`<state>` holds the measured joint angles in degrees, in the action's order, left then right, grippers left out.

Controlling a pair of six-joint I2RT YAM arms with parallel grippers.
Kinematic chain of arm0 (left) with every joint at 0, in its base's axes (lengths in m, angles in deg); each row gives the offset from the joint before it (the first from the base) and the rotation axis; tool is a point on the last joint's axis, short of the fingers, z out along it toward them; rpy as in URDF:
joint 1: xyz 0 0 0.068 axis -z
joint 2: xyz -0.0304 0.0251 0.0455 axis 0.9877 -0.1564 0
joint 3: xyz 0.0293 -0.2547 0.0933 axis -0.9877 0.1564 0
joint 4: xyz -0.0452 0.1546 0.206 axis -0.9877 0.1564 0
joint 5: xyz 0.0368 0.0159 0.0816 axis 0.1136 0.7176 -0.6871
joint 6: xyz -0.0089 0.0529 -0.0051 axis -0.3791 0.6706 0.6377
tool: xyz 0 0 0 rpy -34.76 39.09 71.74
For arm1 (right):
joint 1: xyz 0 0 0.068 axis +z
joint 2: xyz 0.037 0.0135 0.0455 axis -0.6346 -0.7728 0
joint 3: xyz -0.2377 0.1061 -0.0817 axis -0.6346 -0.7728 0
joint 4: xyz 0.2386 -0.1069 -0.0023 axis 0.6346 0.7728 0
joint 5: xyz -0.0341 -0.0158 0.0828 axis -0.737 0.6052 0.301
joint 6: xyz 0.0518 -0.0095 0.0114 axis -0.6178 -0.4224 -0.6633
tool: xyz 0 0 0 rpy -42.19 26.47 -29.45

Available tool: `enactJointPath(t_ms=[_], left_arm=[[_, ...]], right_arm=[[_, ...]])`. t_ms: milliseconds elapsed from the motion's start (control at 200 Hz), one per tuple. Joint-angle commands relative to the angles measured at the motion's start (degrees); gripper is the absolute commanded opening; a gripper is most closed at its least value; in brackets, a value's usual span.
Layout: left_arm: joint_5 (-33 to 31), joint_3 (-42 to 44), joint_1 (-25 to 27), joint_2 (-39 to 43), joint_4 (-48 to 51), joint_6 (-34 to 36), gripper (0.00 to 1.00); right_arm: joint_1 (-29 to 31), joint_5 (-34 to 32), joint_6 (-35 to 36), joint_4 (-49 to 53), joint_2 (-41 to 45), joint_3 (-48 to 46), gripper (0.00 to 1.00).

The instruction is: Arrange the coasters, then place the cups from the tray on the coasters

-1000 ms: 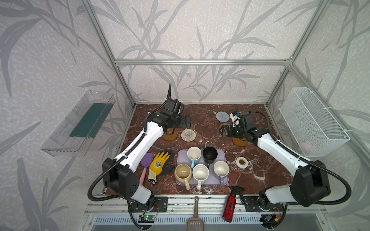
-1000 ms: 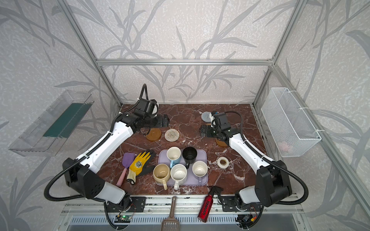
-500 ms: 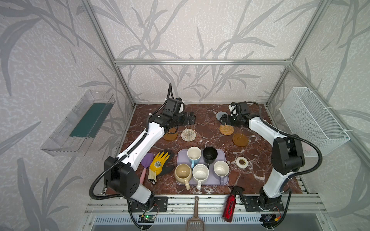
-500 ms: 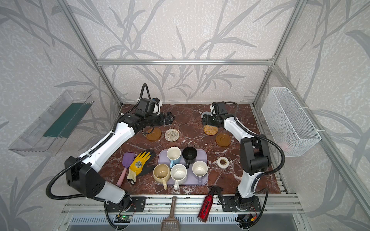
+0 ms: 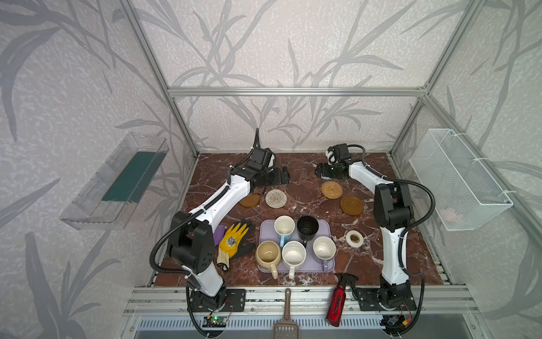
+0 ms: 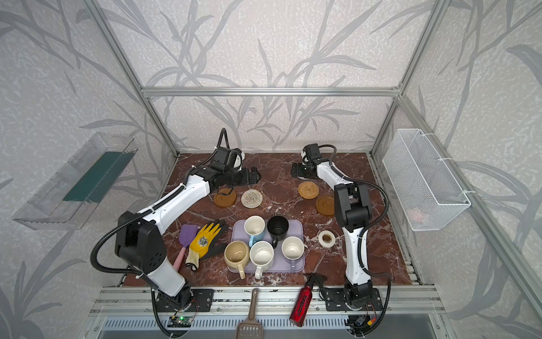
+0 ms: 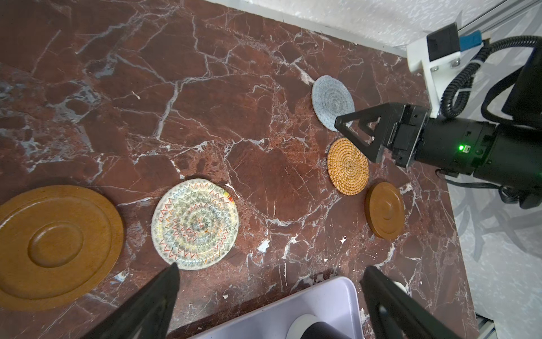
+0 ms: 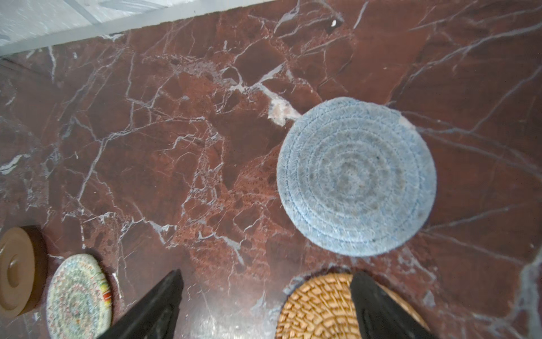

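Five cups stand on the lavender tray (image 5: 326,227): light blue (image 5: 284,228), black (image 5: 307,227), cream-yellow (image 5: 267,254), speckled white (image 5: 293,254), lavender-grey (image 5: 324,249). Behind the tray lie an amber coaster (image 5: 250,201), a cream woven coaster (image 5: 276,198), a rattan coaster (image 5: 331,189) and a second amber coaster (image 5: 352,205). The grey-blue coaster (image 8: 356,176) lies just ahead of my right gripper (image 8: 267,277), which is open and empty, one finger over the rattan coaster (image 8: 319,305). My left gripper (image 5: 281,176) hovers open and empty behind the cream woven coaster (image 7: 195,224).
A yellow glove (image 5: 233,239) and a purple spatula (image 6: 187,234) lie left of the tray. A white tape roll (image 5: 354,238) sits to its right. A red spray bottle (image 5: 337,302) and a scoop (image 5: 286,320) rest at the front rail. A wire basket (image 5: 457,179) hangs on the right wall.
My right gripper has left the rattan coaster on the table and moved back over the grey-blue coaster. My left gripper has drifted slightly right, away from the amber coaster.
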<state>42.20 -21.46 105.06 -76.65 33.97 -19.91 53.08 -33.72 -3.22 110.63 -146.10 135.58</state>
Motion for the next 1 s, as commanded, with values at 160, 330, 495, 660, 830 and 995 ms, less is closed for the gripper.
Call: enactJointPath(t_ms=[160, 330, 495, 660, 830, 995], left_arm=[[1.1, -1.07, 0.57, -3.56, -4.05, -1.19, 0.99], [1.69, -0.63, 0.72, -5.12, -4.2, -1.06, 0.99], [1.99, -1.14, 0.67, -5.77, -3.8, -1.55, 0.99], [3.23, -0.96, 0.72, -6.05, -5.13, -2.56, 0.99], [5.15, -0.86, 0.18, -6.13, -4.58, -3.92, 0.99], [3.11, 0.74, 0.13, -4.03, -3.12, -3.04, 0.99]], right_arm=[[-0.16, -1.28, 0.83, 6.03, -10.75, 13.95, 0.86], [-0.16, -1.53, 1.0, 11.29, -16.01, 22.01, 0.84], [0.91, -4.34, 4.19, 22.25, -22.04, 34.43, 0.84], [1.51, -5.56, 4.56, 27.57, -26.14, 40.94, 0.79], [2.67, 1.96, 6.0, 27.29, -28.01, 42.89, 0.73], [5.38, 2.52, 8.4, 30.66, -29.26, 45.87, 0.7]])
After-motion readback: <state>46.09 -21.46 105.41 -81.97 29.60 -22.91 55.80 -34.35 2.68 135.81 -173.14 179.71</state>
